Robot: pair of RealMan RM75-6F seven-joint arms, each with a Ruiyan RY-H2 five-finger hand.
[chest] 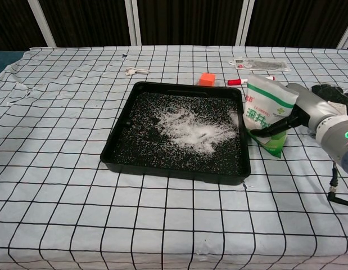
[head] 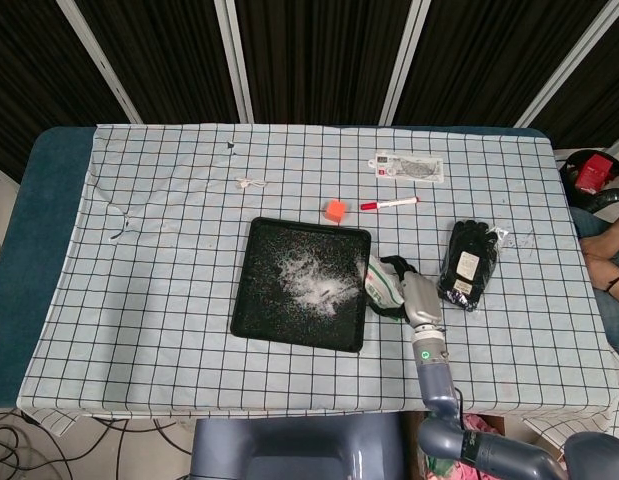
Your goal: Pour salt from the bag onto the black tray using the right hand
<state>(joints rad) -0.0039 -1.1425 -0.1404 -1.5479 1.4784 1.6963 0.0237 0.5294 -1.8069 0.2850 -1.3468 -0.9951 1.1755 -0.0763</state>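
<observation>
A surface (head: 139, 300) covered in a white cloth with a dark grid fills both views. Near its middle sits the black tray (chest: 118, 135), the landmark here. White salt (chest: 190, 130) is heaped toward the tray's centre and right half, with loose grains scattered over the rest of its floor.

Just beside the tray's right edge is the salt bag (chest: 266, 112), white with green print. It stands nearly upright, leaning slightly toward the tray, its lower end resting on the cloth. The right hand (chest: 308, 109) is at it from the side away from the tray; dark fingers (chest: 275, 128) reach across the bag's lower front, open around it. The left hand is not visible in either view.

Judging by the salt on the tray and the bag standing outside the rim, pouring appears largely done and the bag is being set down. The next move likely calls for drawing the open hand back without toppling the bag.
</observation>
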